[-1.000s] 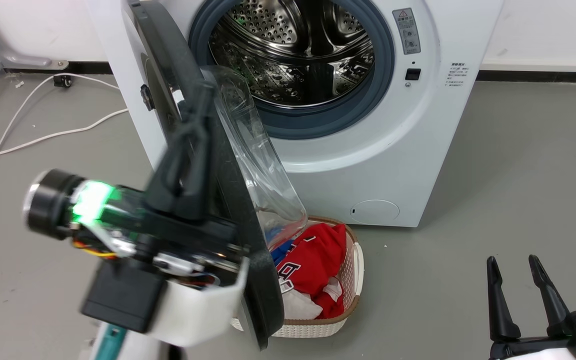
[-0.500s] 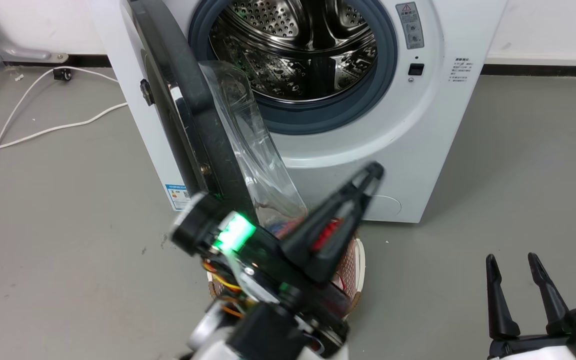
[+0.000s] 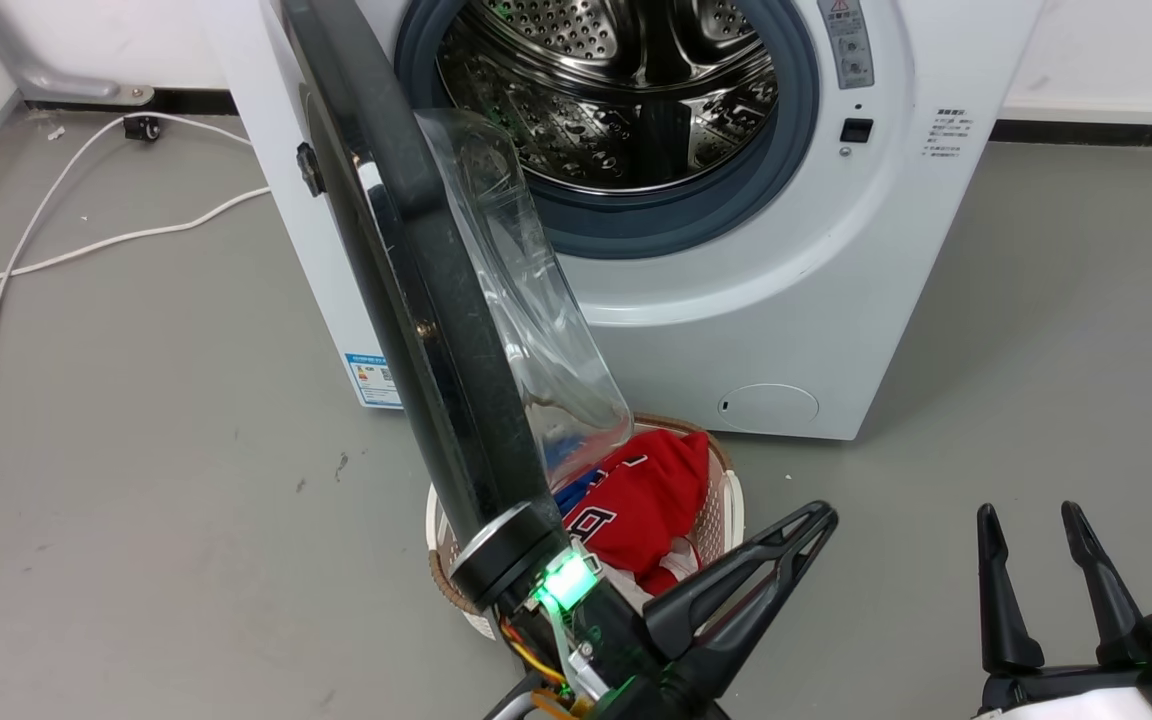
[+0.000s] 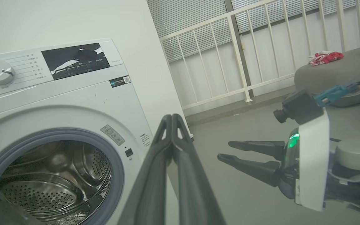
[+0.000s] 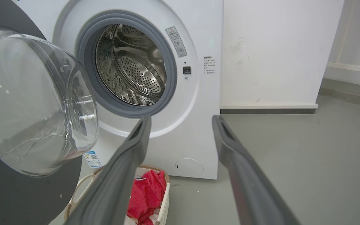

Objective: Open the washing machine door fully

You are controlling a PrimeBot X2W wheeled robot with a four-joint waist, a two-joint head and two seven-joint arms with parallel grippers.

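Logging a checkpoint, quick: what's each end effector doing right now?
Left end effector: closed, fingers pressed together, holding nothing.
Right end effector: open, holding nothing.

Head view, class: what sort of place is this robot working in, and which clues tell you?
Probably a laundry corner of an indoor room: a white front-loading washing machine on a bare grey floor, with a basket of clothes before it.
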